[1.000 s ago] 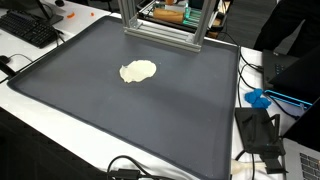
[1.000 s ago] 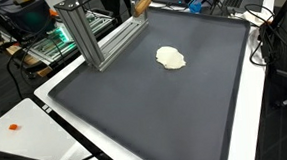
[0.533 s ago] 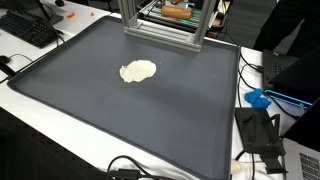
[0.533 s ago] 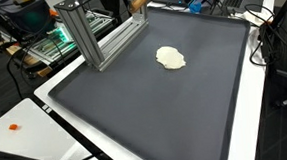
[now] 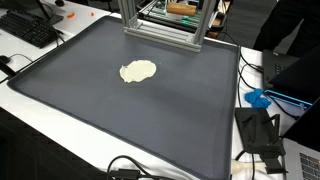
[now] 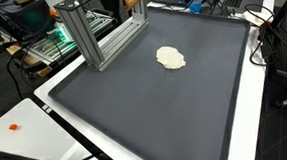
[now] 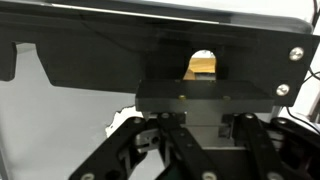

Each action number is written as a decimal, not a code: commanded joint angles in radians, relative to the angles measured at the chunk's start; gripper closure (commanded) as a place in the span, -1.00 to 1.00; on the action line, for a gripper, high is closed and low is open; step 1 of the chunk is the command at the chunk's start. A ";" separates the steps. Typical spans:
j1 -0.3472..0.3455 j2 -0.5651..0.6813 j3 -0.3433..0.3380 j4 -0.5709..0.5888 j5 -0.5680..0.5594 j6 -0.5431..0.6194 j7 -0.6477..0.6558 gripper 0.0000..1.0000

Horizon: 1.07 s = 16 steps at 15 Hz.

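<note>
In the wrist view my gripper [image 7: 203,128] comes in from the bottom, its fingers [image 7: 170,135] closed against a dark flat block [image 7: 205,95]. Just beyond stands a black panel [image 7: 120,55] with a round hole that shows a wooden-coloured piece [image 7: 202,66]. That wooden-coloured piece [image 5: 180,8] also shows behind the aluminium frame [image 5: 160,30] in both exterior views, as does the frame [image 6: 101,37]. The arm itself is hidden there. A flat cream patch [image 5: 138,71] lies on the dark mat [image 5: 130,120], far from the gripper; the patch [image 6: 169,57] is in both views.
A keyboard [image 5: 30,30] sits off one corner of the mat. Cables and a blue object [image 5: 258,98] lie along the white table edge. Electronics with green lights [image 6: 51,46] stand beside the frame. A small orange bit [image 6: 14,127] lies on the white surface.
The wooden-coloured piece behind the frame has shifted slightly toward the top edge of both exterior views. The cream patch has not moved.
</note>
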 commanded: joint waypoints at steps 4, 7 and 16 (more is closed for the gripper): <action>0.005 -0.068 0.017 -0.054 0.061 -0.018 0.072 0.56; 0.004 -0.079 0.025 -0.075 0.059 0.000 0.093 0.56; 0.007 -0.089 0.032 -0.108 0.081 0.016 0.112 -0.42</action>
